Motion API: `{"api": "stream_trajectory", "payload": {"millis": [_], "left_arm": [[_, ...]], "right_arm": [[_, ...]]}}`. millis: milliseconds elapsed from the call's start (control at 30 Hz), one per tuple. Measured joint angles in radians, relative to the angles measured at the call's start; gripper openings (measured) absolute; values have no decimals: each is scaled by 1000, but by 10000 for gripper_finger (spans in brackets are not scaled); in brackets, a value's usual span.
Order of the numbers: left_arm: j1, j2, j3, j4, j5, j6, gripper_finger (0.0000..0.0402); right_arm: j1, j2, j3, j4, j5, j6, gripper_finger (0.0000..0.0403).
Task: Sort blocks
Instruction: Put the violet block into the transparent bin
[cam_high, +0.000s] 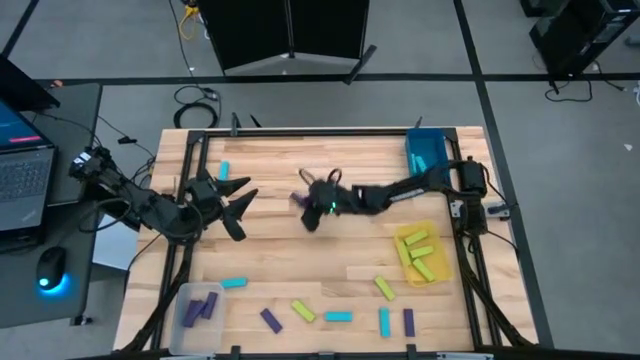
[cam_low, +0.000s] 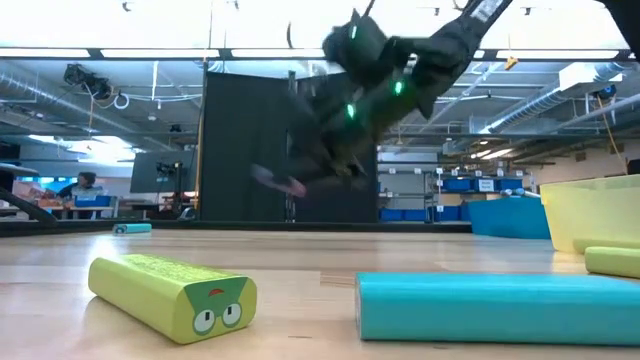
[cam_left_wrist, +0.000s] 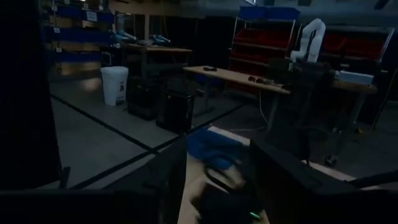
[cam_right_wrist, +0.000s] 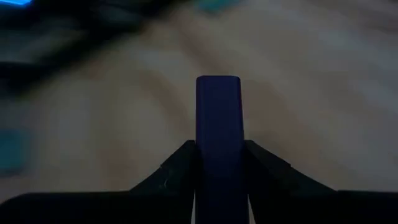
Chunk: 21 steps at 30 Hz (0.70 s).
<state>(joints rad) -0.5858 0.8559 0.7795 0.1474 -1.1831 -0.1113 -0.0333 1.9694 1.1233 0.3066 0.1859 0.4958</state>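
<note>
My right gripper (cam_high: 306, 203) reaches from the table's right to mid-table and is shut on a purple block (cam_right_wrist: 217, 118), raised above the wood in the low view (cam_low: 280, 181). My left gripper (cam_high: 243, 208) hovers open to its left, touching nothing. Loose purple, cyan and yellow-green blocks lie flat along the near side, among them a cyan block (cam_high: 338, 317), a yellow-green block (cam_high: 303, 311) and a purple block (cam_high: 270, 320). Another cyan block (cam_high: 223, 170) lies near the far left. Yellow-green blocks lie in the yellow tray (cam_high: 440, 270), purple ones in the clear tray (cam_high: 180, 293). My right gripper pinches the purple block between its two fingers (cam_right_wrist: 174, 168), which sit on the block's long sides at its rear part (cam_right_wrist: 217, 171). The block runs along the fingers, its free end (cam_right_wrist: 217, 84) sticking out ahead. It is lifted clear of the table, roughly level.
A blue tray (cam_high: 425, 150) stands at the far right corner. In the low view a yellow-green block (cam_low: 170, 290) and a cyan block (cam_low: 490, 305) lie close to the near edge. Bare wood lies between the two grippers and the near row of blocks.
</note>
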Motion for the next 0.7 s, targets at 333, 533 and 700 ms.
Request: {"api": "stream_trajectory", "payload": {"millis": [333,533,700], "left_arm": [[0,-37,0,53,28,3,183],[0,-68,1,124,114,7,183],[0,-105,1,159,212,2,183]], "right_arm": [[223,69,146,264,41,-65,116],[316,288,473,272,19,-142,116],[350,526,814,218,-27,-176,116]]}}
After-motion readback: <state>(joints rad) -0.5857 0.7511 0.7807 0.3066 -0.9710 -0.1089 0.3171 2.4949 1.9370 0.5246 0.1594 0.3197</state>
